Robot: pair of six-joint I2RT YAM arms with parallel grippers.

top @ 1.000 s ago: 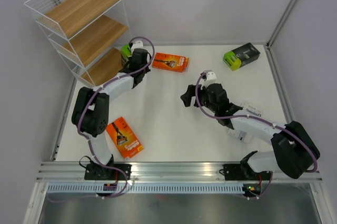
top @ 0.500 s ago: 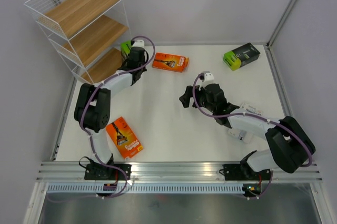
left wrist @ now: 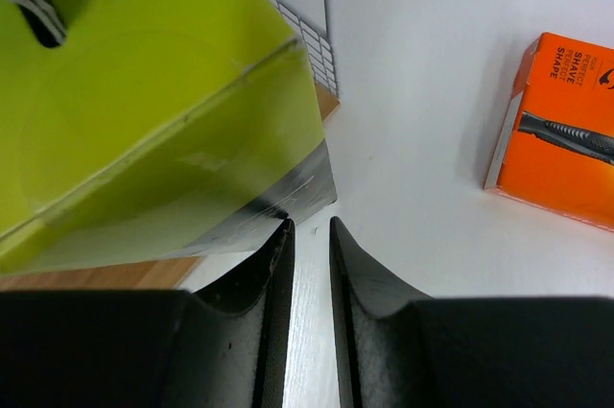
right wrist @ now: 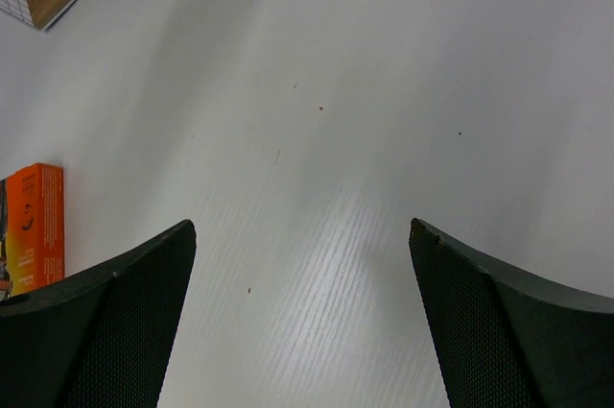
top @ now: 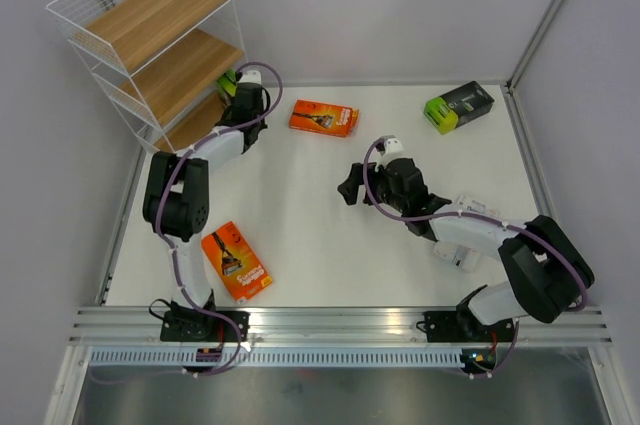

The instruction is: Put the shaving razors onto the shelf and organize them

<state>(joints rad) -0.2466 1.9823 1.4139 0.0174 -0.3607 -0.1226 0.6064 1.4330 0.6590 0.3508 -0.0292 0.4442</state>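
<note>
We see the left pincer (left wrist: 309, 226) with its jaws drawn nearly together, nipping the black end of a black and lime-green razor pack (left wrist: 144, 110) right at the fingertips. The left arm reaches to the near right corner of the shelf (top: 150, 7), a white wire rack with three wooden boards standing at the far left corner of the bench (top: 330, 245). The held pack sits tilted over the edge of the lowest board, with the wire side panel just behind it (whether it touches the wood we cannot tell). An orange razor pack (left wrist: 566, 130) lies flat on the bench a little to the right of that arm, well apart from the shelf. A second orange pack (top: 236, 260) lies near the left arm's base. Another black and lime-green pack (top: 459, 106) rests at the far right corner. A white pack (top: 449, 256) is partly hidden beneath the right forearm. The right pincer (right wrist: 300, 226) hangs over bare bench near the middle, jaws spread wide with nothing between them
</note>
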